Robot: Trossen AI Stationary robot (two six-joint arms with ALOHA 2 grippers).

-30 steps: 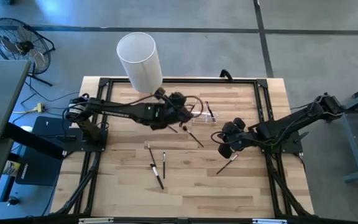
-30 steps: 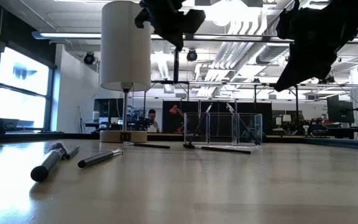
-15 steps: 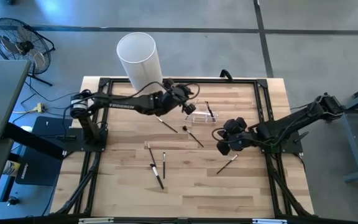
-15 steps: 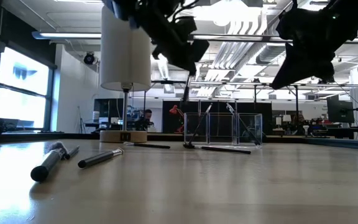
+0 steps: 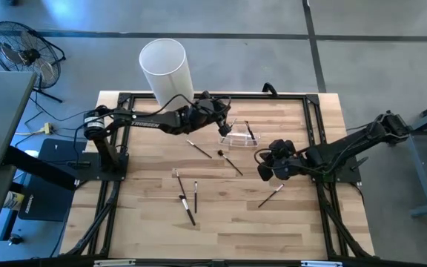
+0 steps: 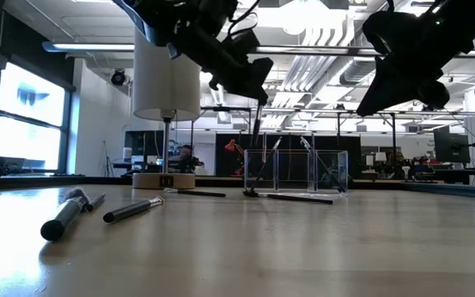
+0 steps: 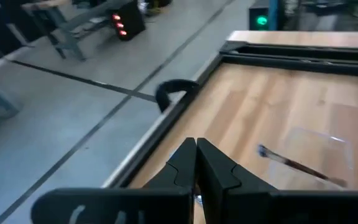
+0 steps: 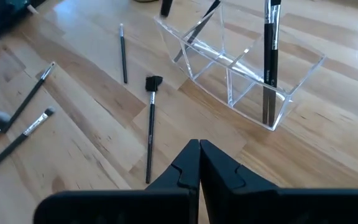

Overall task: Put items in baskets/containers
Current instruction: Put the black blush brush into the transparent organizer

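Nearest, loose brushes [image 6: 134, 209] lie on the counter [image 5: 288, 222]: light, stiff, apt to roll, best pinched mid-handle. Right tool [image 8: 199, 163] hovers pressed together, empty. Farther, left tool [image 5: 223, 126] holds a brush [image 6: 256, 128] above the clear holder [image 8: 241, 68].

Above the clear holder [image 5: 239, 138] your way is partly taken by the left gripper [image 5: 223, 127], pinched tight on a brush [image 6: 256, 130], and by three brushes leaning out of the compartments [image 8: 269, 43]; the tall white cylinder [image 5: 167, 73] blocks the far left corner; loose brushes [image 5: 187, 200] litter the middle boards; the near strip of table [image 5: 273, 241] lies open.
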